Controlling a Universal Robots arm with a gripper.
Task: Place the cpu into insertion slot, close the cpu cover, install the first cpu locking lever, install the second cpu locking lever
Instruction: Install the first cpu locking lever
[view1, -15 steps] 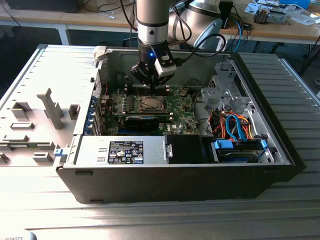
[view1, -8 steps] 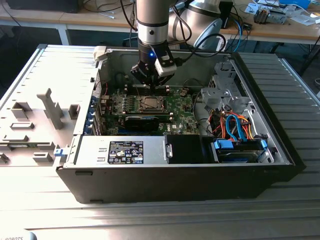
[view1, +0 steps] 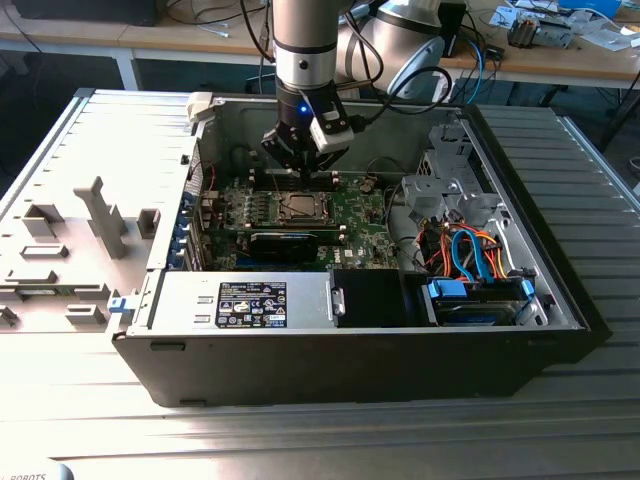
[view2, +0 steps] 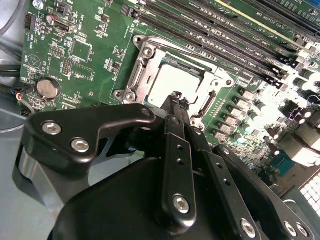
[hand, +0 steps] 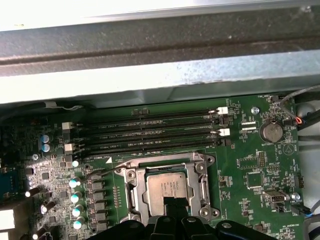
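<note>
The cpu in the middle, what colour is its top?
Dull silver-grey, the cpu shows best in the first wrist view.

end effector (view1: 303, 163) low inside open computer case (view1: 560, 290), over motherboard (view1: 365, 215). case top open, clear way down from above. rear case wall (hand: 160, 75) close behind memory slots (hand: 150, 131). cpu (hand: 169, 190) sits in socket, cpu cover (hand: 131, 186) framing it, fingertips (view2: 176, 100) just above its edge. black card (view1: 290, 243) near socket. drive cage (view1: 440, 195) and cable bundle (view1: 470, 255) crowd exterior view's right.

Legible text "ROBOTS" and a printed label on the case
</note>
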